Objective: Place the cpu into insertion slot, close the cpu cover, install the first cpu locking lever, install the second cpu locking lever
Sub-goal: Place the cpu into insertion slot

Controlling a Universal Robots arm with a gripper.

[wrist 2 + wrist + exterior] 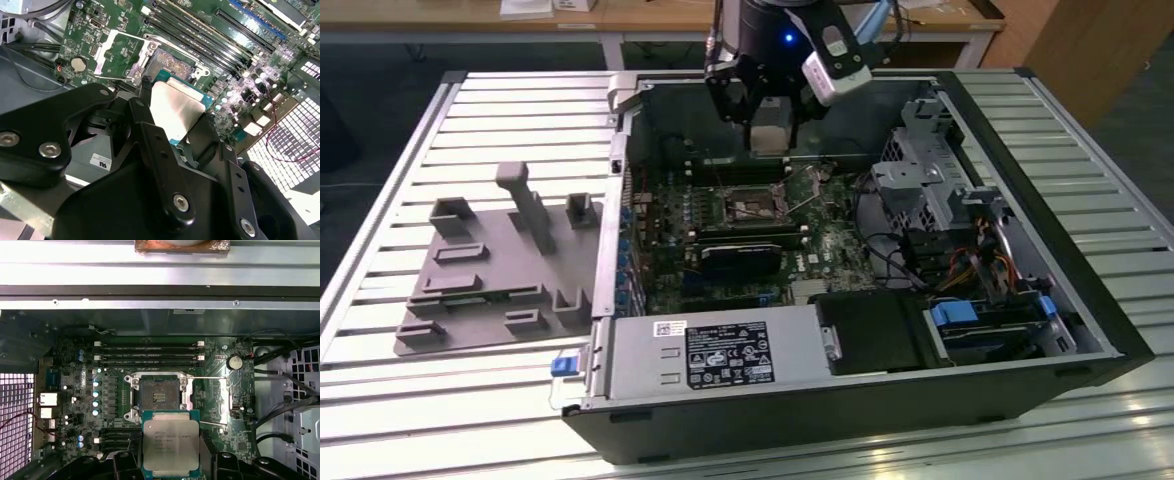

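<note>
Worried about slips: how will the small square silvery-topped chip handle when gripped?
The small, flat, silvery-grey-topped cpu looks rigid, so it likely won't flex. Its smooth, shiny metal top suggests it could slip; the black gripper pinches it by its edges. Being thin, it is probably light.

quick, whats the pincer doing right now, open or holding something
pincer: shut on the cpu, held clear of the empty insertion slot.
</note>
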